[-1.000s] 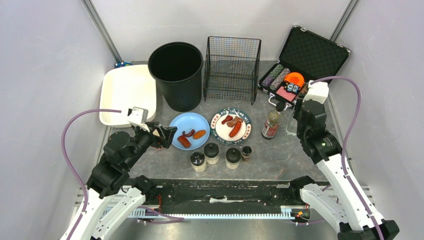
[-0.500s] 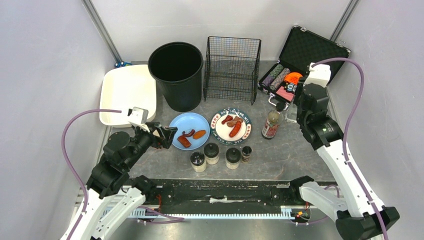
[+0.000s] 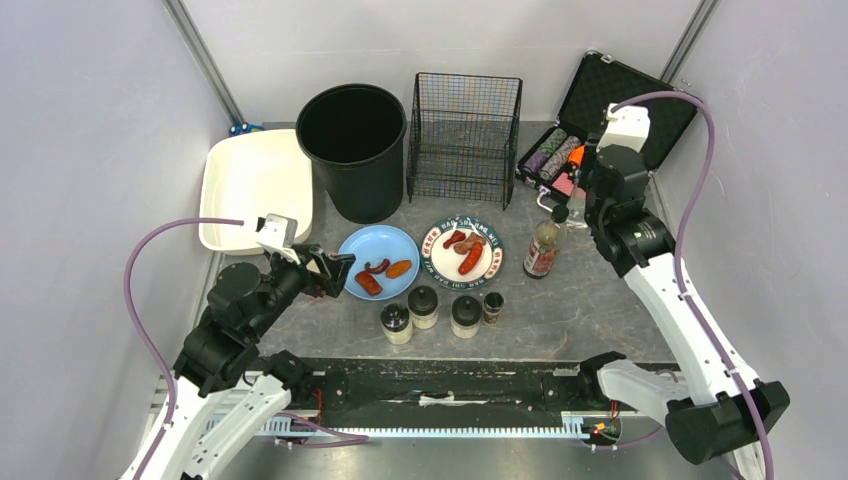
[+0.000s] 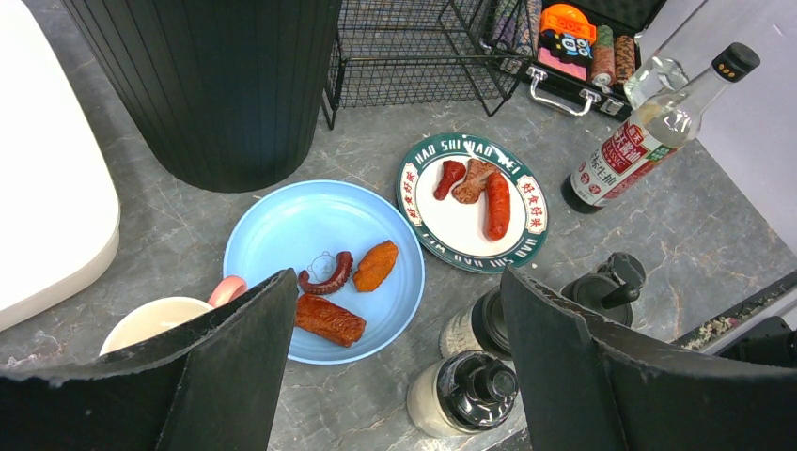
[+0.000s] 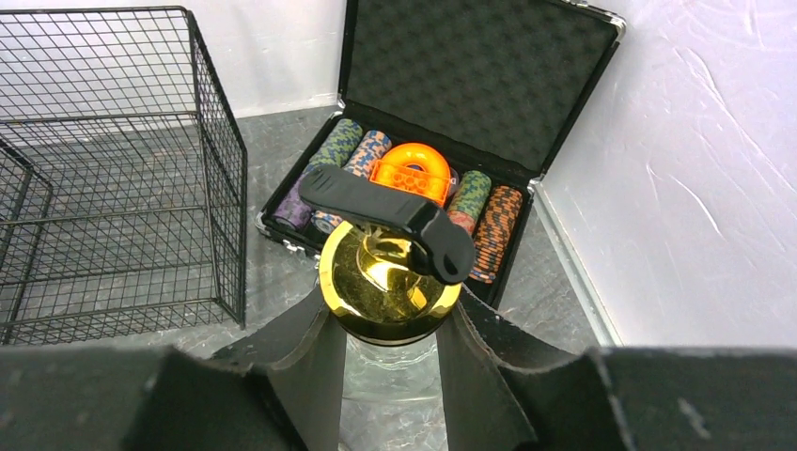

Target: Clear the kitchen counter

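While the left gripper [image 3: 336, 270] hangs at about 8 o'clock over the kitchen counter [image 3: 590, 300], its two fingers are spread wide and nothing is between them. The counter is the grey mottled surface under all the things, reaching from the black rail at 6 o'clock to the back wall at 12 o'clock.

At 10 o'clock lies the white tray [image 3: 250, 185]. The left wrist view shows a cup [image 4: 150, 324] just beside the blue plate [image 3: 385, 245], which carries three pieces of food. At 11 o'clock stands the black bucket [image 3: 352, 140], upright. At 12 o'clock stands the wire basket [image 3: 465, 140]. In front of it, near the middle, is the patterned plate [image 3: 488, 262] with sausages. Toward 6 o'clock from the two plates, four shakers [image 3: 423, 305] stand in a loose row. The sauce bottle [image 3: 543, 248] stands upright just at 3 o'clock of the patterned plate.

At 2 o'clock the black case [image 3: 640, 100] lies open, with poker chips inside. The right gripper [image 5: 390, 366] is closed narrow on a glass bottle [image 5: 376, 291] with a golden cap and a black lever; both fingers press the glass below the cap. This bottle is lifted clear of the counter.
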`<action>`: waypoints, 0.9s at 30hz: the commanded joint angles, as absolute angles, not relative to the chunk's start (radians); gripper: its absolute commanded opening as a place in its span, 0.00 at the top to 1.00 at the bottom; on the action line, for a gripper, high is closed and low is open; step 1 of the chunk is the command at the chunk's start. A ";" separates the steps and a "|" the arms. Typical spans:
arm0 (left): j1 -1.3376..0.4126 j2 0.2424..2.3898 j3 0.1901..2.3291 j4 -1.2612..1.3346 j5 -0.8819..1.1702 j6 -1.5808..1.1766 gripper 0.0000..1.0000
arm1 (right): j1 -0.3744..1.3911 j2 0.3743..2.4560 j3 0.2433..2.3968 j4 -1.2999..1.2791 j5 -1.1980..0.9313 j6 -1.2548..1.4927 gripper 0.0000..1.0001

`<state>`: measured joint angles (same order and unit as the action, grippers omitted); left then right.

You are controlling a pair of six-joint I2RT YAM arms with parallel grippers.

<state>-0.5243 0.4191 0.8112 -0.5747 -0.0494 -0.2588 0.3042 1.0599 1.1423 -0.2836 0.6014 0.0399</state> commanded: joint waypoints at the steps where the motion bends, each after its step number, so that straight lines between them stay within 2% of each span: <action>1: -0.528 0.425 0.810 -0.558 -0.033 -0.229 0.16 | 0.301 1.083 1.236 -0.112 0.574 0.022 1.00; 13: -0.528 0.426 0.809 -0.558 -0.031 -0.227 0.17 | 0.301 1.188 1.306 -0.008 0.493 -0.017 1.00; 27: -0.528 0.428 0.807 -0.560 -0.049 -0.225 0.17 | 0.301 1.259 1.278 0.284 0.369 -0.001 1.00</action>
<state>-0.5243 0.4221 0.8112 -0.5747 -0.0475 -0.2588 0.3035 1.2629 1.2381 0.0315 0.4149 -0.0010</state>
